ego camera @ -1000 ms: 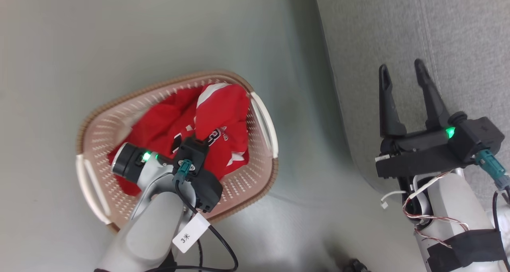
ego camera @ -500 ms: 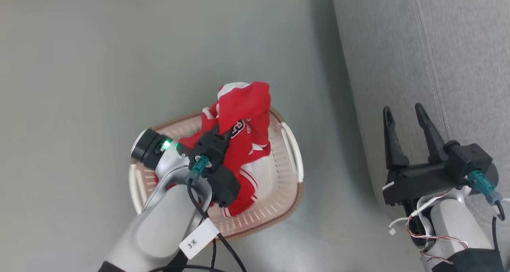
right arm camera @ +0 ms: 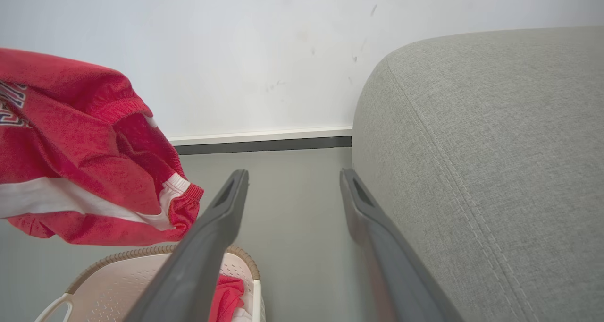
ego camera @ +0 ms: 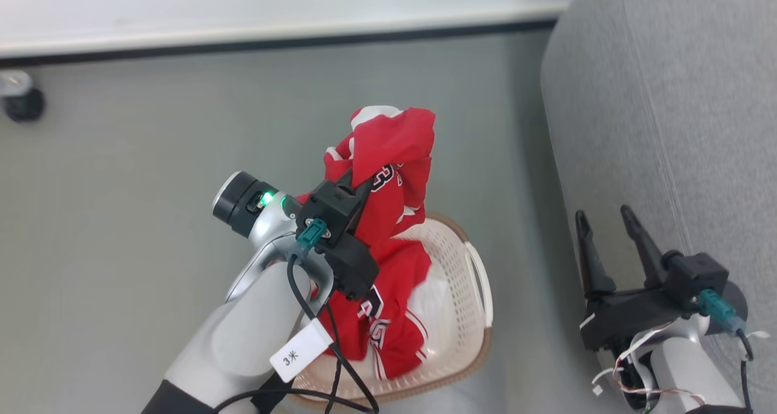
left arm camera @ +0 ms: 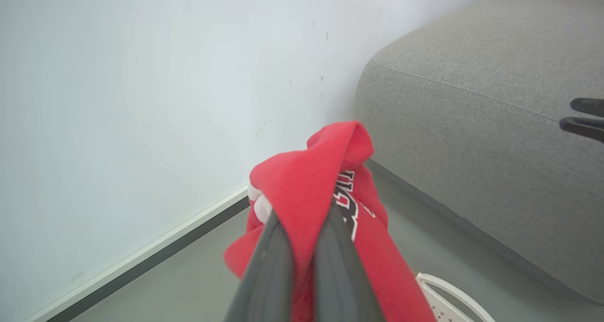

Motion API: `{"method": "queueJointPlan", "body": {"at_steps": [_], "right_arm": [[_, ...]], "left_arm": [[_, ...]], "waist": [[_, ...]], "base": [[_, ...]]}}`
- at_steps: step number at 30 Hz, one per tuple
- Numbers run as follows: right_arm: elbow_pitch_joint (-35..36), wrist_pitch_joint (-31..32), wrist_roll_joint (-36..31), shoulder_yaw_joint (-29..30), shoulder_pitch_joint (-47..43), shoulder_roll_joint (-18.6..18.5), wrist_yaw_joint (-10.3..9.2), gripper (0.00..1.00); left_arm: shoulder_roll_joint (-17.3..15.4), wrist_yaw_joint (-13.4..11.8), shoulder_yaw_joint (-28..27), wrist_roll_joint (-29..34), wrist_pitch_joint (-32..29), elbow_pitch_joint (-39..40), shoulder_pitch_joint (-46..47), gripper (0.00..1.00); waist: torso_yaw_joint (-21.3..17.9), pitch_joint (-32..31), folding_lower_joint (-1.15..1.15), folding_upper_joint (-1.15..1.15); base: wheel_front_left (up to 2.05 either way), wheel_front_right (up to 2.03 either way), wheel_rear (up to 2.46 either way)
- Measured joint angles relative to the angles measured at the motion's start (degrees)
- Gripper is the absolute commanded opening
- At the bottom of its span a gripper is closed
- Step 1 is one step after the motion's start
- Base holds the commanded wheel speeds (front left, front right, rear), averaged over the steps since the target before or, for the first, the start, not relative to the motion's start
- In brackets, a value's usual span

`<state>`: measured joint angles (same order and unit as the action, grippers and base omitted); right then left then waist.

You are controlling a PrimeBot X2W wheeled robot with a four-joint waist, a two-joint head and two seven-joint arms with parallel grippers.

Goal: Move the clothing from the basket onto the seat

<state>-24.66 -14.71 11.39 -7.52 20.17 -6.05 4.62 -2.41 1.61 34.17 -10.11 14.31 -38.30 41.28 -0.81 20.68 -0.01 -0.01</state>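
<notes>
My left gripper is shut on the clothing, a red jersey with white trim and dark letters, and holds it up above the basket. In the left wrist view the red fabric bunches over the shut fingers. More red jersey cloth hangs down into the cream basket. The grey seat stands to the right. My right gripper is open beside the seat's edge, with nothing between its fingers. The lifted jersey shows at the left of the right wrist view.
A white wall with a dark skirting strip runs along the back. A dark caster wheel sits at the far left by the wall. Grey floor lies open to the left of the basket.
The left gripper has risen with the jersey, pulling it up out of the basket. The head view has tilted up, bringing the wall into sight. The right gripper stays open.
</notes>
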Motion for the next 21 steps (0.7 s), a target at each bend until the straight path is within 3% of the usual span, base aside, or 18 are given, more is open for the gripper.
{"method": "queueJointPlan", "body": {"at_steps": [21], "right_arm": [[-8.5,0.0,-1.8,-8.3,-0.7,1.1,1.96,1.0]], "left_arm": [[0.2,2.5,4.0,-5.3,-0.1,-2.3,0.8,0.0]], "waist": [[4.8,-16.3,0.01,0.0]], "base": [[0.0,0.0,0.0]]}}
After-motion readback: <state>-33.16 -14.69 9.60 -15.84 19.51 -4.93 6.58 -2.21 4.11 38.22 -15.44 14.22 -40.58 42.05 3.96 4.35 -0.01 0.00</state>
